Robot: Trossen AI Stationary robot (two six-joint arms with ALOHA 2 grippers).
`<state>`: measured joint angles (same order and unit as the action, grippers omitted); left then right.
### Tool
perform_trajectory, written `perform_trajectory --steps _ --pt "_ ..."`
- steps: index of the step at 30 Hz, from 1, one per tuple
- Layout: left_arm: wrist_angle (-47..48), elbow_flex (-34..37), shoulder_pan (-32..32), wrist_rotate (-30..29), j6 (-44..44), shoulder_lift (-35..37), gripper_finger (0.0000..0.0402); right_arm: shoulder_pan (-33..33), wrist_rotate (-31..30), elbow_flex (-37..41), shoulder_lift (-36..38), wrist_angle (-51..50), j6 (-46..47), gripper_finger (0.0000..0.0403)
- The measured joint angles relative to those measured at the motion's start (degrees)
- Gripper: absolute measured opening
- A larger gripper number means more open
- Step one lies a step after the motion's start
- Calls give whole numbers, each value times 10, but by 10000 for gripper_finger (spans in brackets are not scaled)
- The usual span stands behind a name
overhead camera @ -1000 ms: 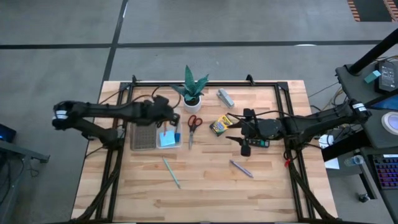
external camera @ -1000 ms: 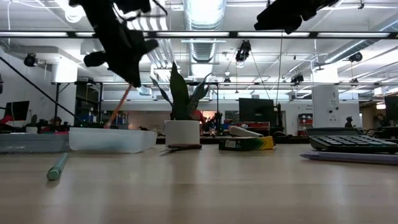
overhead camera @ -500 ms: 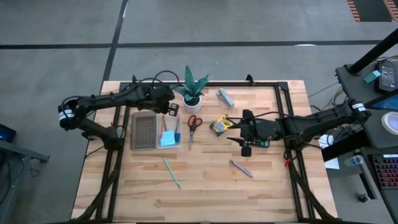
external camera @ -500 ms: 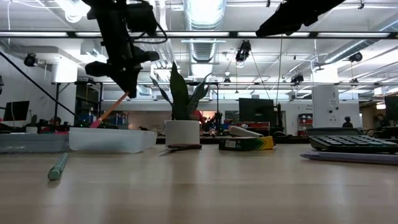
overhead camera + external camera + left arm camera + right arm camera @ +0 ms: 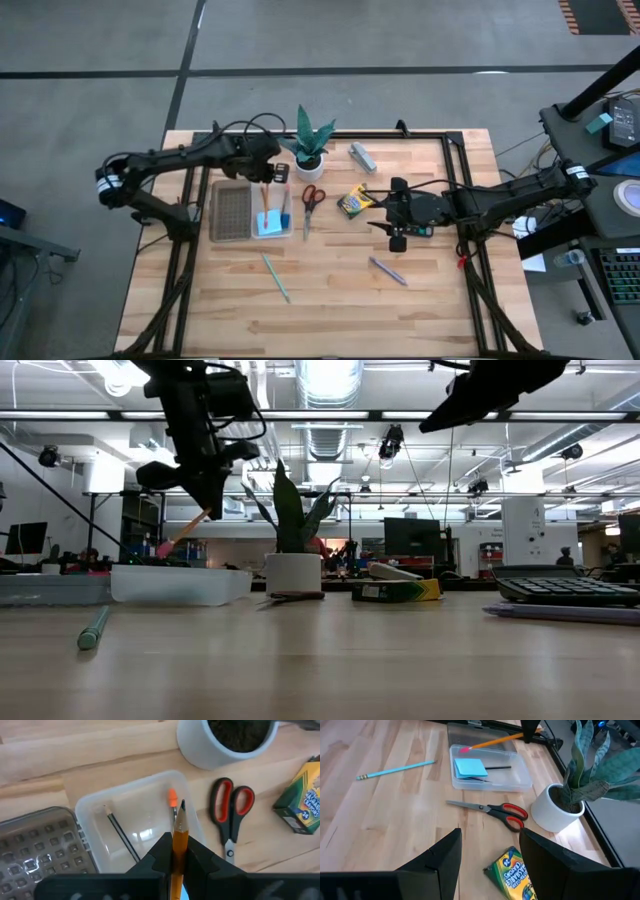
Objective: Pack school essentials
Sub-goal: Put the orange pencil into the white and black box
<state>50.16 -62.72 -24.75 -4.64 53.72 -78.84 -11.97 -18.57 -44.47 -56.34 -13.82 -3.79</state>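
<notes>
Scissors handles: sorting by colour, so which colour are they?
Red, on the scissors; clearest in the right wrist view.

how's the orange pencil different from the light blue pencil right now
The orange pencil is gripped in the shut left gripper and slants in the air over the clear tray; the light blue pencil lies flat on the bare table, apart from the tray and untouched. Both are thin pencils with an eraser end.
</notes>
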Motion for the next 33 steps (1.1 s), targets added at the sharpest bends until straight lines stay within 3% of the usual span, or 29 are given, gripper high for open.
perform_trajectory --steps 13,26,33 --pt "-3 0 -2 -1 10 -72 13 0 0 0 0 1 2 187" --pt "-16 0 -2 -2 -10 -85 123 0 0 0 0 0 2 187" --pt "-15 0 11 -3 -61 -62 143 0 0 0 0 0 2 187"
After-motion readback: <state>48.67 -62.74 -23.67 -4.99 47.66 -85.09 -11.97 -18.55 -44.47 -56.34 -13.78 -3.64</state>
